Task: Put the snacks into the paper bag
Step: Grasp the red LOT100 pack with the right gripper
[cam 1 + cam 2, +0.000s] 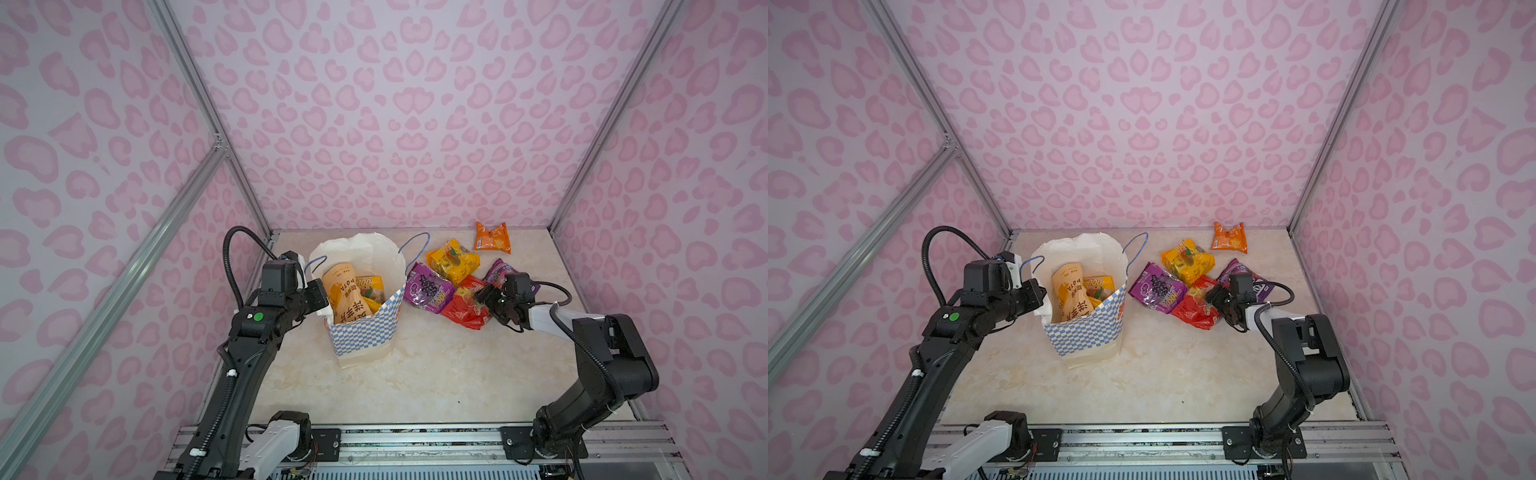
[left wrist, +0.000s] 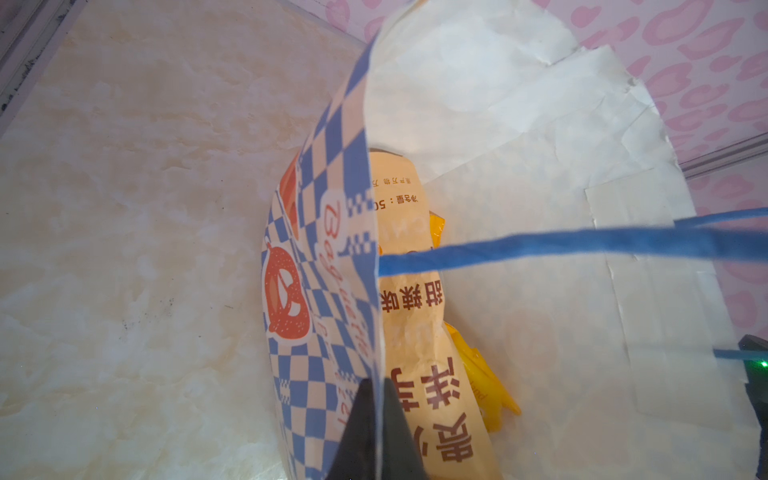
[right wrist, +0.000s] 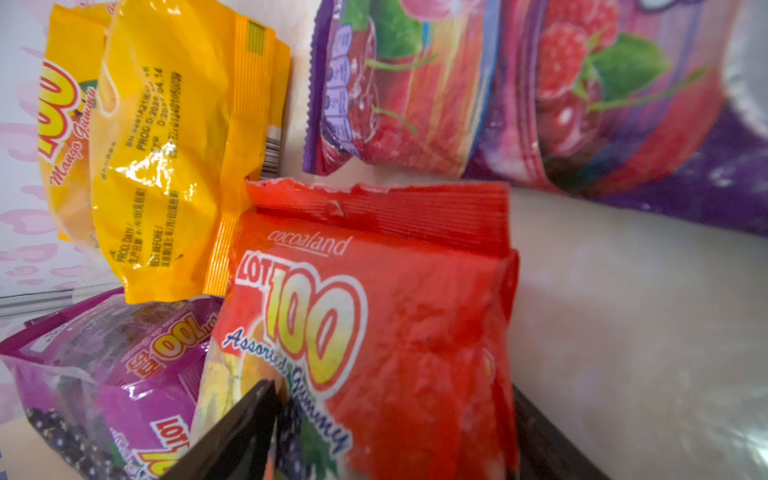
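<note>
Marbled tabletop [image 1: 436,374] inside pink-patterned walls [image 1: 415,124]: our left gripper [image 2: 376,399] is clamped on the paper bag [image 1: 365,336] at its side rim, to keep the mouth agape, we judge, with the pale-orange packet [image 1: 345,299] already inside. Our right gripper [image 1: 484,296] stands wide astride the red gummy packet [image 3: 395,316] among loose snacks beside the bag; whether it pinches yet, we cannot tell.

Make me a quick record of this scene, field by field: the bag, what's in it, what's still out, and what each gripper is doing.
bag: paper bag upright on the table, mouth open
inside bag: pale-orange packet, one yellow packet
still out: red packet, grape purple packet, berry purple packet, stacked yellow mango packets, small orange packet
left gripper: shut on the bag's wall
right gripper: jaws either side of the red packet; grip unclear
</note>
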Robot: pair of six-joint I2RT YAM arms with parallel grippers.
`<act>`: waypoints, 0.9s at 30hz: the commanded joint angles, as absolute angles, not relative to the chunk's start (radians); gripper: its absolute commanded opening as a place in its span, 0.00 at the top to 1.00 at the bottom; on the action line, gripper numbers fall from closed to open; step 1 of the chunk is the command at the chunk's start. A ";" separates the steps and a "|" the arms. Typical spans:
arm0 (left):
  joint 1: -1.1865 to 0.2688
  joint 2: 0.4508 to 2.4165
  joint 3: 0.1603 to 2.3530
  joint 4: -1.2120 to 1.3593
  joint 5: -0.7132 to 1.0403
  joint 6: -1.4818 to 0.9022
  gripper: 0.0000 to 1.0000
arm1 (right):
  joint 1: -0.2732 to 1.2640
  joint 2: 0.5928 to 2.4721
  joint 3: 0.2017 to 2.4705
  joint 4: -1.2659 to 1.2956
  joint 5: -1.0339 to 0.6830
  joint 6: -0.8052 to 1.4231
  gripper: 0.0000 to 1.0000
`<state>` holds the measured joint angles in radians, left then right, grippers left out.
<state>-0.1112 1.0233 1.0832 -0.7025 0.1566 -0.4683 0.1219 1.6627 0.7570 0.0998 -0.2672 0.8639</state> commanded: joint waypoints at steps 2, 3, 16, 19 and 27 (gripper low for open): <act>-0.110 1.019 1.083 -0.661 0.160 -0.461 0.93 | 0.132 1.692 0.727 0.016 -0.276 0.911 0.26; -0.110 1.016 1.083 -0.662 0.156 -0.460 0.92 | 0.133 1.689 0.721 0.029 -0.283 0.912 0.29; -0.109 1.019 1.085 -0.663 0.167 -0.460 0.92 | 0.132 1.503 0.659 0.103 -0.360 0.866 0.62; -0.109 1.014 1.083 -0.660 0.165 -0.460 0.92 | 0.132 1.440 0.653 0.091 -0.361 0.853 0.69; -0.109 1.011 1.082 -0.661 0.167 -0.460 0.92 | 0.133 1.275 0.675 -0.005 -0.347 0.813 0.81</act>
<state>-0.1104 1.0172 1.0832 -0.7021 0.1600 -0.4679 0.1318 1.3094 0.6624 0.0029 -0.3405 0.8394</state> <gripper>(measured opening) 0.078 0.194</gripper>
